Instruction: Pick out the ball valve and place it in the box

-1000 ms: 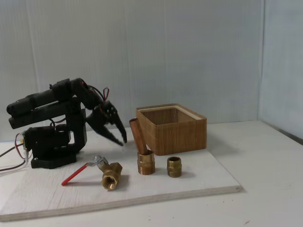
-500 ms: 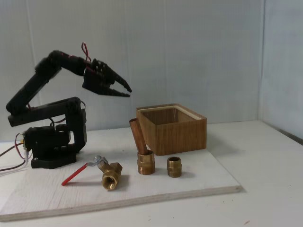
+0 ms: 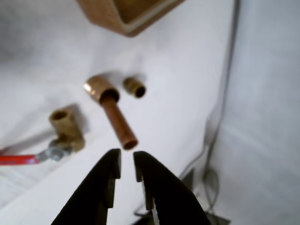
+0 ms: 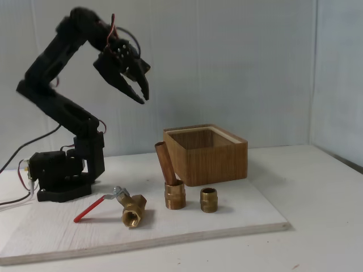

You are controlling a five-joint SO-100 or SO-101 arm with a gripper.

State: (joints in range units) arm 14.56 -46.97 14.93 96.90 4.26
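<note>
The ball valve (image 4: 131, 210) lies on the pale board with its brass body facing the camera and its red lever (image 4: 89, 211) pointing left. In the wrist view the ball valve (image 3: 66, 129) is at lower left, its red lever (image 3: 16, 160) running off the left edge. The ribbed wooden box (image 4: 207, 154) stands open-topped behind the fittings, and its corner (image 3: 126, 14) shows at the top of the wrist view. My gripper (image 4: 143, 97) hangs high above the board, left of the box, pointing down. The gripper (image 3: 126, 161) is open by a narrow gap and holds nothing.
A brass fitting with a copper pipe stub (image 4: 172, 184) (image 3: 115, 112) stands between the valve and a short brass nipple (image 4: 209, 199) (image 3: 134, 87). The arm's base (image 4: 62, 173) sits on the left of the board (image 4: 238, 221). Grey walls close the back and right.
The arm has risen from a folded low pose to a tall one. The gripper has risen and points downward, high over the board. The fittings and box have not moved.
</note>
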